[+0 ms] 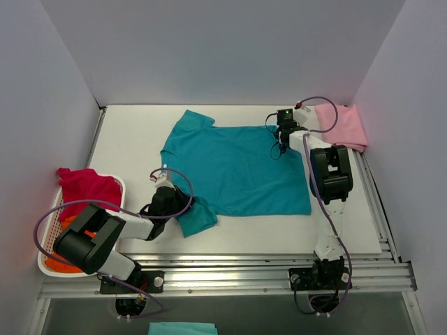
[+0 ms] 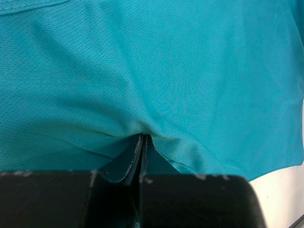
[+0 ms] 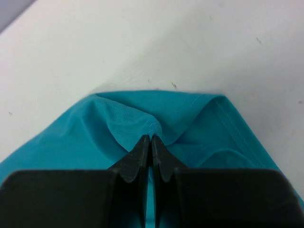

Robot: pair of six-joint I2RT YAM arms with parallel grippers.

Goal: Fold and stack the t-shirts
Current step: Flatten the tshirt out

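The teal t-shirt [image 1: 234, 171] is spread flat across the middle of the table [image 1: 126, 139], with its sleeves turned toward the left edge and its hem toward the right edge. One sleeve is pointed at the far edge; the other is crumpled toward the near edge.

The left gripper [image 1: 183, 204] is placed at the near-left part of this shirt, beside the crumpled sleeve. In the left wrist view its fingers are pressed together on a pinched fold of teal fabric, and the cloth is drawn into creases at the fingertips.

The right gripper [image 1: 279, 150] is positioned at the far-right corner of the shirt, at the hem. In the right wrist view the fingers are closed on a small ridge of teal cloth just inside the stitched hem, with bare table seen beyond the corner.

The pale pink t-shirt [image 1: 342, 125] is laid folded at the far right corner of the table, just beyond the right arm and apart from the teal shirt.

A white basket [image 1: 45, 258] is set at the left edge, toward the near corner. The magenta-red t-shirt [image 1: 87, 187] is draped over its far rim. The orange t-shirt [image 1: 59, 265] is seen inside it, largely hidden by the left arm.
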